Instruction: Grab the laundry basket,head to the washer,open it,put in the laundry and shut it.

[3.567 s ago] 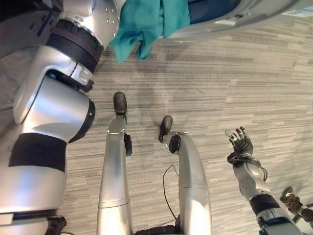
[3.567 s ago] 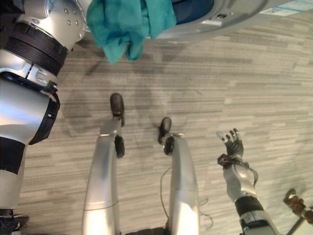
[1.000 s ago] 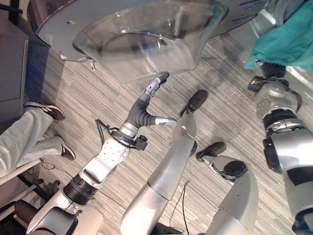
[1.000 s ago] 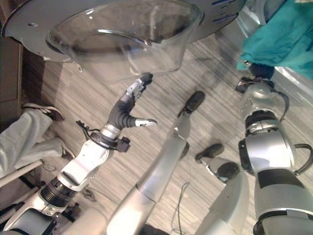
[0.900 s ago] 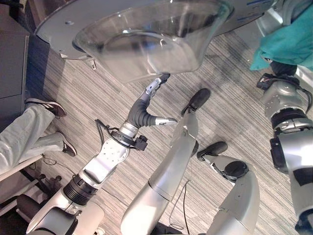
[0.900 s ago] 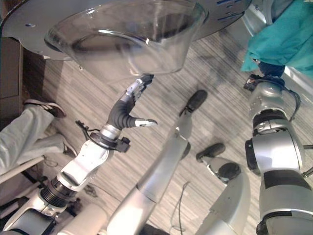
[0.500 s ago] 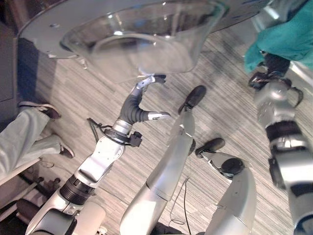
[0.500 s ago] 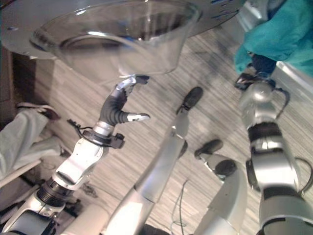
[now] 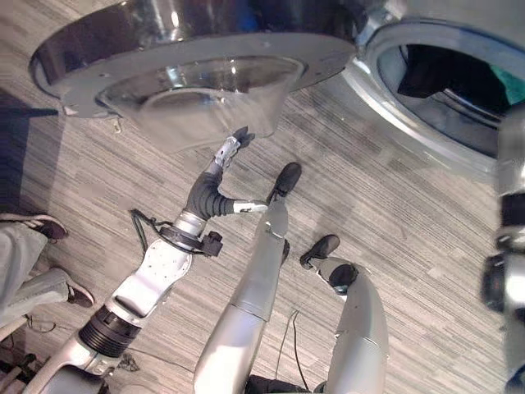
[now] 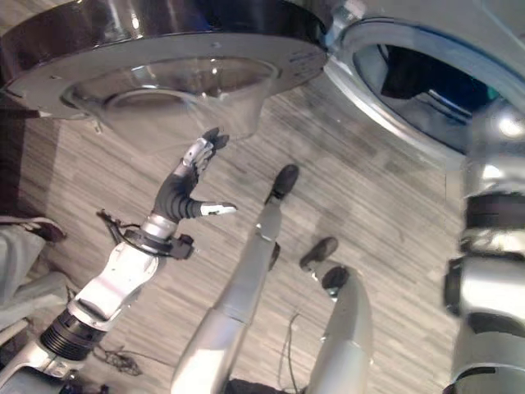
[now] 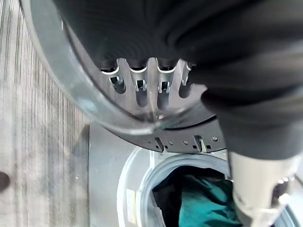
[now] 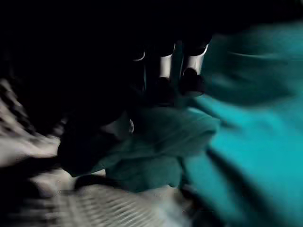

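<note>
The washer's round door [image 9: 197,57] stands swung open, its glass bowl [image 9: 193,103] bulging toward me. My left hand [image 9: 215,176] is open, its straight fingers [image 11: 138,80] resting against that glass. The drum opening [image 9: 459,78] is at the upper right, dark inside. My right arm [image 9: 510,213] reaches up along the right edge into the drum. Inside the drum, my right hand [image 12: 191,66] is curled on the teal laundry [image 12: 246,118], a bunched fold lying between thumb and fingers. The teal laundry [image 11: 203,205] also shows inside the drum past my left hand.
A person's trouser leg [image 9: 20,263] and shoes [image 9: 37,226] are at the left edge on the striped grey floor [image 9: 426,246]. The washer's silver rim [image 9: 385,111] rings the opening.
The camera has swung, bringing the drum opening into sight. My right arm has carried the teal laundry from outside the washer into the drum. My left hand stays on the door glass.
</note>
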`<state>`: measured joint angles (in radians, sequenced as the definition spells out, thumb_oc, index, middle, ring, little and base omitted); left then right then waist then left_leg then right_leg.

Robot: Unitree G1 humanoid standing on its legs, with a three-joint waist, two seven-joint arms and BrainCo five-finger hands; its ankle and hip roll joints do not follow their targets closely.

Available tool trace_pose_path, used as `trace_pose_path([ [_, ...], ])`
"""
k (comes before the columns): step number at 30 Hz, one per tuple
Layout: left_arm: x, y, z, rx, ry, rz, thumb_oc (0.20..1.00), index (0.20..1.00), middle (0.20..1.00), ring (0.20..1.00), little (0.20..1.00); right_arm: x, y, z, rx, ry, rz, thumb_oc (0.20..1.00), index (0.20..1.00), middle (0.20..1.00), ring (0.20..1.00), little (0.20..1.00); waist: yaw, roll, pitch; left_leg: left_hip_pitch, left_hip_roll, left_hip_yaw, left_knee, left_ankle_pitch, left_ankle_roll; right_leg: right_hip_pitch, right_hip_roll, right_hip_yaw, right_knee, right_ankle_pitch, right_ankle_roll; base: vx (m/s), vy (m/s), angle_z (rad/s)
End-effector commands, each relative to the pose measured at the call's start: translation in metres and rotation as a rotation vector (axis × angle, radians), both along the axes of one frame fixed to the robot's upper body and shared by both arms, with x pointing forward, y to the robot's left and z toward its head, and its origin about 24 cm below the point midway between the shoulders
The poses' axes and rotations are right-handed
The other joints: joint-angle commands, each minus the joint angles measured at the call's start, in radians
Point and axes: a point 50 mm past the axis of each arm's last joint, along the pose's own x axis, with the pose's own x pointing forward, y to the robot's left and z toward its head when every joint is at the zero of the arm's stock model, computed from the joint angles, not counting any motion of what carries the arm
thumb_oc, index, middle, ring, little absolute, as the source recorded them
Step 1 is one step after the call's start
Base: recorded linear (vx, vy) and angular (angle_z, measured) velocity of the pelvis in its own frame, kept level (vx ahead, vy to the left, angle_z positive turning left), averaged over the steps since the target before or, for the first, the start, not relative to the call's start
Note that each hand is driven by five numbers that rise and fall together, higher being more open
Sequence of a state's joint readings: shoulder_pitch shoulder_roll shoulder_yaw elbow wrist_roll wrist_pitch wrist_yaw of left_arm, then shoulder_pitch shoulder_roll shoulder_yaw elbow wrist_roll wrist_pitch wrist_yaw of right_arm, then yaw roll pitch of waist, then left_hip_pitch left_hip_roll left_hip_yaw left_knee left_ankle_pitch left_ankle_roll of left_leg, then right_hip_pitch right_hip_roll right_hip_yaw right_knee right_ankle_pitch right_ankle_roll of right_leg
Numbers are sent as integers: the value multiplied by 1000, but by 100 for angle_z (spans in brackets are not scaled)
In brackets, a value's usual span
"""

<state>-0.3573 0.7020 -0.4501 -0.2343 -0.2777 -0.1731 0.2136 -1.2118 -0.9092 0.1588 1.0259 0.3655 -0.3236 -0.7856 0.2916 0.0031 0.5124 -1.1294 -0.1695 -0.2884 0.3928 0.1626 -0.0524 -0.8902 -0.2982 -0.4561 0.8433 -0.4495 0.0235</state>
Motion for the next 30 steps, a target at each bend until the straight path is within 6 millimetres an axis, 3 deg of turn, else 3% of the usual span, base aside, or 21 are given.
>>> trace_pose_path([
  [1,-11,-8,-14,-95,46,-67,1000,1000,1000,1000,1000,-21,-19,35,-134,84,14,451,451,451,451,451,41,41,-91,-28,-9,71,-80,-96,8,10,45,44,-77,-24,-32,-21,-10,-5],
  [2,-9,-7,-11,-96,42,-73,1000,1000,1000,1000,1000,-9,-24,25,-98,208,92,1000,1000,1000,1000,1000,44,44,-84,-32,-6,75,-80,-93,7,-4,46,52,-67,-25,-38,-32,-20,-5],
  [4,-9,-2,-3,-72,6,-73,1000,1000,1000,1000,1000,27,-12,-16,-36,547,276,1000,1000,1000,1000,1000,44,43,-77,-46,-3,80,-84,-88,4,-31,56,64,-72,-24,-49,-41,-38,0],
  [6,-10,-1,-3,-68,8,-69,1000,1000,1000,1000,1000,37,-3,-29,-11,598,321,1000,1000,1000,1000,1000,38,44,-80,-46,-2,84,-84,-88,4,-30,60,64,-79,-20,-52,0,0,0],
  [9,-8,-2,-4,-88,16,-63,1000,1000,1000,1000,1000,59,31,-47,105,483,530,1000,1000,1000,1000,1000,38,54,-80,-37,-1,86,-85,-84,7,-27,67,70,-84,-14,-51,-6,19,-6],
  [10,-8,-2,-4,-86,17,-63,1000,1000,1000,1000,1000,59,31,-48,107,483,530,1000,1000,1000,1000,1000,39,52,-80,-36,-1,86,-85,-84,8,-26,67,70,-85,-14,-51,-13,24,-3],
  [12,-4,-1,-3,-116,5,-40,1000,1000,1000,1000,1000,75,95,-59,95,247,849,1000,1000,1000,1000,1000,21,49,-67,10,8,91,-93,-88,7,13,71,67,-98,-2,-41,-12,18,1],
  [14,-5,0,-7,-115,18,-37,1000,1000,1000,1000,1000,72,111,-67,63,200,906,1000,1000,1000,1000,1000,17,47,-67,28,10,88,-99,-84,8,30,71,60,-102,5,-39,-18,13,4],
  [15,-4,-1,-13,-137,45,-37,1000,1000,1000,1000,1000,64,134,-79,35,115,1004,1000,1000,1000,1000,1000,3,44,-66,51,11,86,-101,-84,11,54,71,55,-103,11,-34,0,0,0],
  [16,-4,-1,-20,-161,73,-40,1000,1000,1000,1000,1000,51,151,-112,61,86,1066,1000,1000,1000,1000,1000,-12,37,-74,90,12,80,-101,-85,15,93,67,46,-106,17,-27,0,0,0],
  [17,-4,-1,-20,-159,76,-41,1000,1000,1000,1000,1000,50,151,-114,64,88,1063,1000,1000,1000,1000,1000,-11,37,-75,94,11,79,-102,-85,15,97,67,44,-107,17,-26,-39,65,2],
  [18,-4,0,-25,-179,98,-31,1000,1000,1000,1000,1000,42,163,-149,105,133,1096,1000,1000,1000,1000,1000,-26,31,-77,119,16,82,-98,-85,16,128,68,39,-110,20,-25,-27,31,4],
  [19,-4,1,-27,-177,103,-31,1000,1000,1000,1000,1000,41,164,-151,109,137,1095,1000,1000,1000,1000,1000,-26,30,-78,124,16,81,-99,-85,16,133,69,37,-113,20,-24,-95,48,1],
  [20,-5,4,-35,-237,150,-21,1000,1000,1000,1000,1000,23,183,-214,206,275,1135,1000,1000,1000,1000,1000,-48,15,-90,174,25,80,-110,-75,11,190,83,27,-142,25,-23,-69,13,-2],
  [22,-6,5,-37,-237,157,-18,1000,1000,1000,1000,1000,21,184,-217,209,282,1135,1000,1000,1000,1000,1000,-50,15,-93,182,27,78,-115,-74,11,199,85,25,-149,27,-24,-52,9,-4],
  [23,-6,8,-40,-261,176,-8,1000,1000,1000,1000,1000,12,192,-238,236,342,1159,1000,1000,1000,1000,1000,-60,8,-99,197,35,82,-120,-67,5,218,91,22,-165,31,-23,-86,7,-12],
  [24,-8,15,-50,-288,219,14,1000,1000,1000,1000,1000,-9,199,-278,303,458,1199,1000,1000,1000,1000,1000,-76,-5,-118,237,53,81,-143,-53,-4,266,107,16,-209,36,-26,-87,2,-16],
  [25,-9,16,-51,-288,225,16,1000,1000,1000,1000,1000,-11,200,-280,307,463,1202,1000,1000,1000,1000,1000,-77,-4,-120,246,55,79,-149,-51,-5,276,110,14,-218,39,-27,-113,-39,-20],
  [26,-13,26,-61,-292,267,44,1000,1000,1000,1000,1000,-34,199,-319,366,602,1216,1000,1000,1000,1000,1000,-84,-12,-140,287,71,75,-171,-32,-20,325,124,8,-252,38,-33,-63,-43,-21],
  [27,-14,27,-63,-292,273,46,1000,1000,1000,1000,1000,-36,200,-320,369,608,1218,1000,1000,1000,1000,1000,-87,-10,-140,296,72,73,-178,-29,-21,336,127,6,-261,41,-33,-77,-54,-15],
  [30,-22,42,-86,-290,362,102,1000,1000,1000,1000,1000,-80,191,-373,452,830,1214,1000,1000,1000,1000,1000,-99,-15,-167,358,97,59,-214,4,-43,416,148,-11,-302,31,-50,-67,-77,-12],
])
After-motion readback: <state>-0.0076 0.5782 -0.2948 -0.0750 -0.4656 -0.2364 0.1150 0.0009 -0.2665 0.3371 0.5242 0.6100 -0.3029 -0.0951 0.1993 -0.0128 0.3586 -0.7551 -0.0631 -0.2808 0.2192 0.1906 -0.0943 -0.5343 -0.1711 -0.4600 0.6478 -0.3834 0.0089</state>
